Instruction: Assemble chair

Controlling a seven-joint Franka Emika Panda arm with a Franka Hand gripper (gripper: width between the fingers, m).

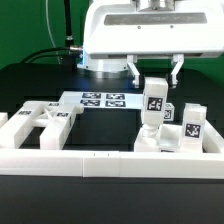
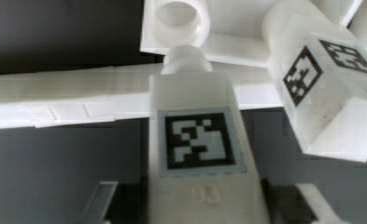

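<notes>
Gripping an upright tagged white bar [image 1: 154, 103] near its top, the gripper [image 1: 155, 78] was closed on it from above. The bar stood among other white chair parts [image 1: 187, 125] just inside the low border wall [image 1: 100, 160], toward the exterior view's right. Further chair pieces [image 1: 40, 125] lay at the left, with the marker board [image 1: 105, 100] behind them.

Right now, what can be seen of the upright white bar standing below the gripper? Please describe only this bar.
The upright bar is matte white, plastic by its look, square-edged, with one black-and-white square tag on a side face. It stands on end at the exterior view's right, its foot among other white chair pieces near the low border wall. The gripper straddles its top; the fingers press it.
</notes>
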